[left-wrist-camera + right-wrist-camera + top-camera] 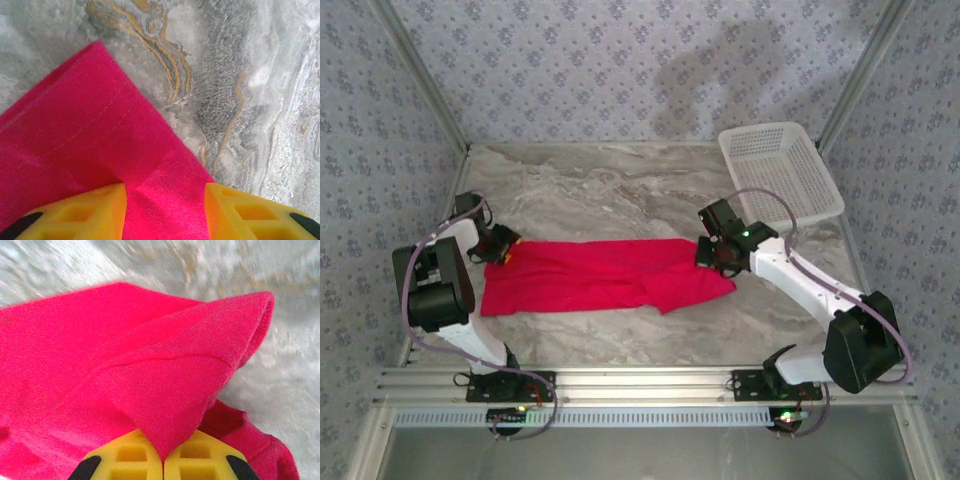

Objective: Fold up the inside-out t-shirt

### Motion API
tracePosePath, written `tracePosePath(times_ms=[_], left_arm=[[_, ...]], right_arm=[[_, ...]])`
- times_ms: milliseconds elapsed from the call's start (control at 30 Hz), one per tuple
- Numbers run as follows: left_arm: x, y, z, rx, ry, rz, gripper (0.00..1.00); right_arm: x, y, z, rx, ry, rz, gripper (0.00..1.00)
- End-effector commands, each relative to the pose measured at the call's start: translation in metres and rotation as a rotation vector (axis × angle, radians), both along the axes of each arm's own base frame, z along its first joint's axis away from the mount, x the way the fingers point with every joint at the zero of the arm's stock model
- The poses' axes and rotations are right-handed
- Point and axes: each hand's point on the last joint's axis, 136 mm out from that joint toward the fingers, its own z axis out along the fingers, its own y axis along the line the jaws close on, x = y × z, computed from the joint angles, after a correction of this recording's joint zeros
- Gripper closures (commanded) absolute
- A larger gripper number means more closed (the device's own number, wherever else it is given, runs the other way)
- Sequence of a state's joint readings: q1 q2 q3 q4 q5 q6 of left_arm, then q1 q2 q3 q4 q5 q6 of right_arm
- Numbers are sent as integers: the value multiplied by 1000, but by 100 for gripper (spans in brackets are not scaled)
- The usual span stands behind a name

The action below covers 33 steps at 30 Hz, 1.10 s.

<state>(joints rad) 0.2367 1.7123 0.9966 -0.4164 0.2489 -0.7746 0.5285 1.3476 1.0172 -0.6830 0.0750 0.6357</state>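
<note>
The shirt (600,275) lies as a long red strip across the counter (620,190), between my two arms. My right tool (162,456) is clenched on a peak of cloth at the strip's right end. The pinch is thin, only a narrow point of fabric between the tips, and the rest droops off in a loose roll. My left tool (165,207) sits at the left end with its fingers (80,212) apart and cloth running between them. I cannot tell whether it grips that cloth or merely straddles it.

That is my main worry. If I lift or pull with the right and the left has no hold, the whole strip would drag sideways rather than fold. If the left does hold, pulling apart could tear the thin point out of my right tips. I may also have caught just one layer, so the fold would open crooked. Swinging far right risks brushing the basket (780,170), near that arm.
</note>
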Motion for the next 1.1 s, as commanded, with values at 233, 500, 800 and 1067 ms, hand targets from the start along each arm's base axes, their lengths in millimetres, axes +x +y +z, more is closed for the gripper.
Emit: tracePosePath(times_ms=[233,500,800,1067], left_arm=[[5,8,-3,20,26,1,55],[0,13,3,63,41,-20,54],[5,-19,51,175,-49,-136,52],[12,-86,36,33,-103,-248,48]], right_arm=[[41,-7,-23,-32,25,11,96],[17,-52,-78,-215,237,-157,82],[28,-29,15,-226,10,-107,14],[64,61,-31,133,77,-5,41]])
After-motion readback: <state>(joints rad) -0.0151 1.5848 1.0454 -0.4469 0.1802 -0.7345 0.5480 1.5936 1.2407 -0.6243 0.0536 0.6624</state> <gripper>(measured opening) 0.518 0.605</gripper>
